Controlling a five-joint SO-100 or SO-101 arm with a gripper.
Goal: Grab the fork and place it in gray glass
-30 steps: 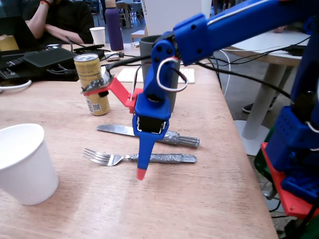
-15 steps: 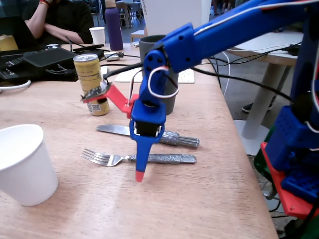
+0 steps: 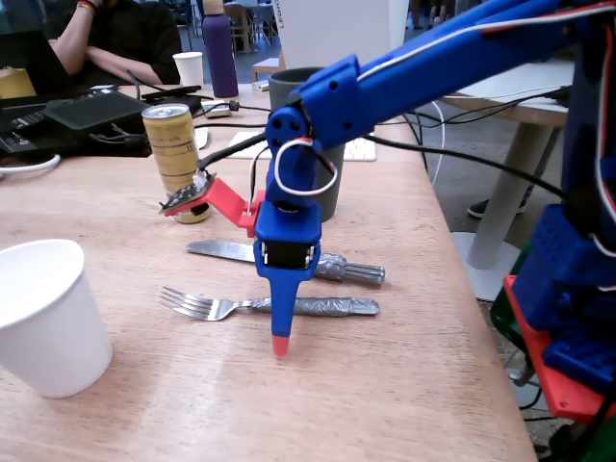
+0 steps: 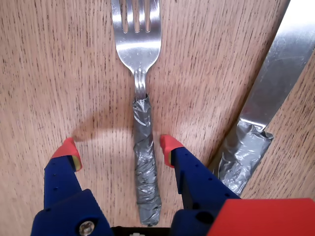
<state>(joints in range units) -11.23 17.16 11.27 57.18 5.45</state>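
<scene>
Wrist view: gripper [image 4: 118,147] spread wide, gripping nothing, 2 red-tipped blue fingers [image 4: 170,146] straddling the taped handle of the fork [image 4: 143,147]. Clear gap on both sides of the handle, wider on the left of that view. Fork flat on the wooden table [image 4: 59,73], tines toward the top edge, handle running down between the fingers. To the right, knife [image 4: 268,103] lying at a slant, bare blade up toward the corner, crinkled tape wrapping lower down, well apart from the fork near the top and nearer at the handle ends.

Fixed view: blue arm reaching in from the upper right, gripper [image 3: 280,345] pointing straight down over the fork [image 3: 274,306], red tip low beside the handle; contact with the table not clear from this angle. Fork's tines pointing left in this view, knife [image 3: 289,258] parallel just behind it. Gray glass [image 3: 327,188] upright behind the arm, largely hidden by it, farther back than the knife. Gold can [image 3: 177,154] standing left of the glass, near the knife's tip. White paper cup [image 3: 48,318] upright in the left foreground, well apart from the fork. Second white cup [image 3: 189,67] and purple bottle [image 3: 220,53] far back on the table.
</scene>
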